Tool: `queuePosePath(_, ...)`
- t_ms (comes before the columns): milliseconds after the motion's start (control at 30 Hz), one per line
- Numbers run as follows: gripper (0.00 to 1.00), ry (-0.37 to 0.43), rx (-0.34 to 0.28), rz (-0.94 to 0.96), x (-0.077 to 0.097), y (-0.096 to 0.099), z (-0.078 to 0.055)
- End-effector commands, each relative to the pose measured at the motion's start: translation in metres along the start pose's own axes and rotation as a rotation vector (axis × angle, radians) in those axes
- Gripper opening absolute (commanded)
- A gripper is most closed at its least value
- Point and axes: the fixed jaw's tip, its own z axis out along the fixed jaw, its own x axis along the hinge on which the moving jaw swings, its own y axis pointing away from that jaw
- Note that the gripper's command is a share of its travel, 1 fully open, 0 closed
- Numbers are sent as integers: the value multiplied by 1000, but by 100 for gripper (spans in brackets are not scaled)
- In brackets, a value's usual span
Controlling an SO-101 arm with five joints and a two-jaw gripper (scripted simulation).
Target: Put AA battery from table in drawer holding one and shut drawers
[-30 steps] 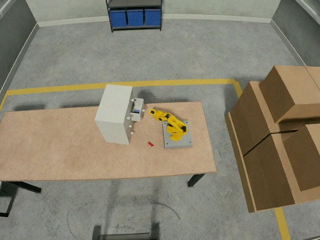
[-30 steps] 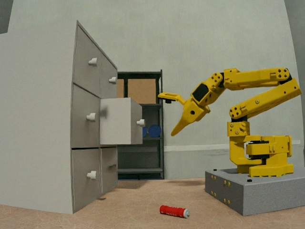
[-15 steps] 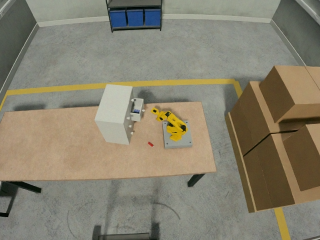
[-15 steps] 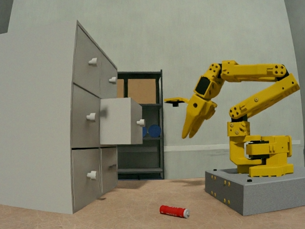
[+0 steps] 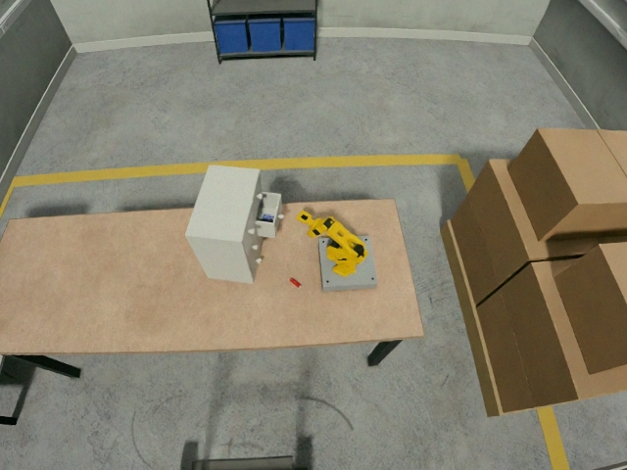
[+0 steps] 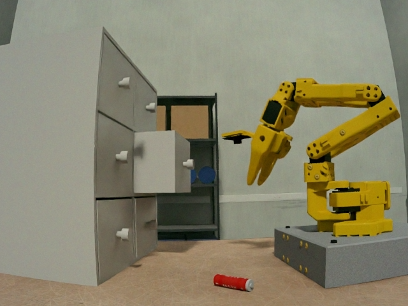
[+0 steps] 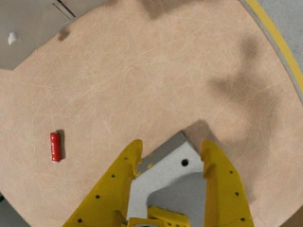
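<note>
The AA battery [image 5: 295, 282] [image 6: 233, 282] [image 7: 55, 147] lies on its side on the table [image 5: 126, 283] [image 6: 184, 260] [image 7: 118, 85], between the drawer cabinet [image 5: 222, 202] [image 6: 49, 158] and the grey base block [image 5: 349, 283] [image 6: 299, 260] [image 7: 166, 176]. It should be stiff and a bit heavy for its size, and not easy to break. But it is round and looks smooth, so a bad pinch could make it slip or roll away. The best hold is around its middle, one finger on each long side, not on the silver end (that bit is small)

The gripper [image 5: 311, 234] [image 6: 255, 184] [image 7: 171, 144] has its jaws a little apart, with nothing in them — they are already wide enough to fit around the battery

The battery has a red skin with pale marks, like a short, fat crayon. The table is tan with thin, curvy scratches. The cabinet is pale, flat and boxy, with stubby white knobs. The pulled-out drawer [image 5: 265, 230] [image 6: 154, 161] is a plain box with straight walls — something blue lies inside, likely the other battery

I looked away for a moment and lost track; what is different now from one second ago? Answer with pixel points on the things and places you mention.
The pincer [image 5: 300, 218] [image 6: 254, 184] [image 7: 171, 148] has tipped from slanting toward the drawers to pointing more steeply down. Nothing was visibly grasped or released. The open drawer [image 5: 265, 230] [image 6: 153, 162] and the red battery [image 5: 295, 282] [image 6: 232, 282] [image 7: 55, 147] stayed put.
</note>
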Motion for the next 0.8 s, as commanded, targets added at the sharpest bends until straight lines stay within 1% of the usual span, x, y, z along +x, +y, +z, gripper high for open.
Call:
queuePosePath(0, 21, -15, 4, 16, -9, -2, -7)
queuePosePath(433, 21, -118, 4, 15, -60, -3, -44)
queuePosePath(500, 21, -118, 4, 15, -60, -3, -44)
queuePosePath(767, 21, -181, 3, 16, -88, -3, -65)
